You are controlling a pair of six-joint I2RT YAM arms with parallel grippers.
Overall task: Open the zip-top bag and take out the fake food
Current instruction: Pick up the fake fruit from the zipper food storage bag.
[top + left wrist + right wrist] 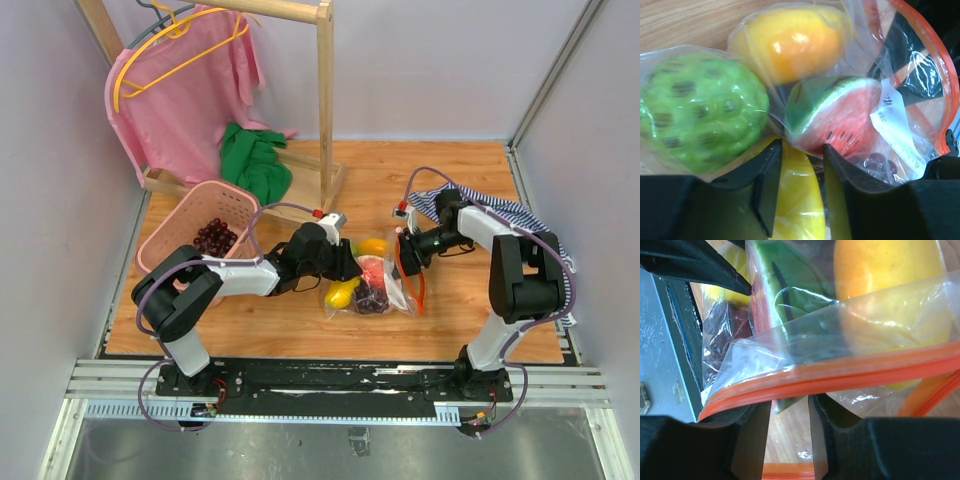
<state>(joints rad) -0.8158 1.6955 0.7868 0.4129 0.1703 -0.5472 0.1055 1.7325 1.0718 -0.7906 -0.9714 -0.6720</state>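
A crinkly clear plastic zip-top bag [398,290] with a red-orange zip strip [840,372] lies on the wooden table [460,180] at the centre of the overhead view, between the two grippers; the fake food [343,292] is inside it. In the left wrist view a green knobbly ball [697,120] sits at the left; an orange oval fruit [790,42] at the top; a red watermelon slice [840,117] in the middle; dark purple grapes [880,165] at the lower right, beneath the white label [895,125].

The left gripper [802,150] has its jaws part-way apart; a yellow oval fruit [800,200] shows beneath and between them, not gripped. The right gripper [787,405] holds its fingertips narrowly apart just under the zip strip, which crosses the right wrist view from lower left to right; whether they pinch it I cannot tell.

In the overhead view a pink plastic basket [175,235] holding a dark grape bunch [213,237] stands left of centre; a striped cloth [515,213] lies at the right.
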